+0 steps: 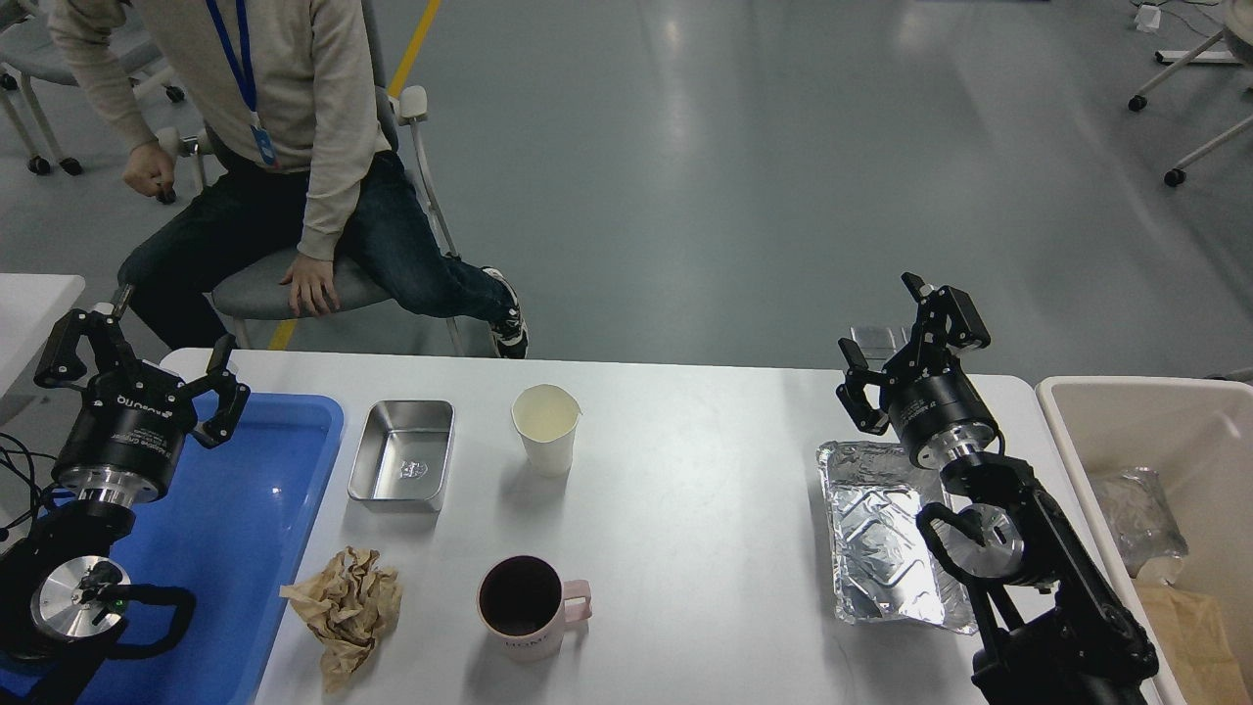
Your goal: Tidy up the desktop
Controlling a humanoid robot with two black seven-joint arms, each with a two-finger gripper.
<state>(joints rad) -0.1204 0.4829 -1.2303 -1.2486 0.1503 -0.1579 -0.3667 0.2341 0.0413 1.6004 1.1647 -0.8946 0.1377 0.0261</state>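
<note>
The desktop is a wide white tabletop. On it lie a steel tray, a white paper cup, a pink mug with a dark inside, a crumpled brown paper and a foil tray. My left gripper hovers open above the far end of the blue tray, holding nothing. My right gripper is open above the far edge of the foil tray, also holding nothing.
A beige bin stands at the right edge, with foil and brown paper inside. A person sits on a chair just beyond the table's far left. Grey floor lies beyond the table.
</note>
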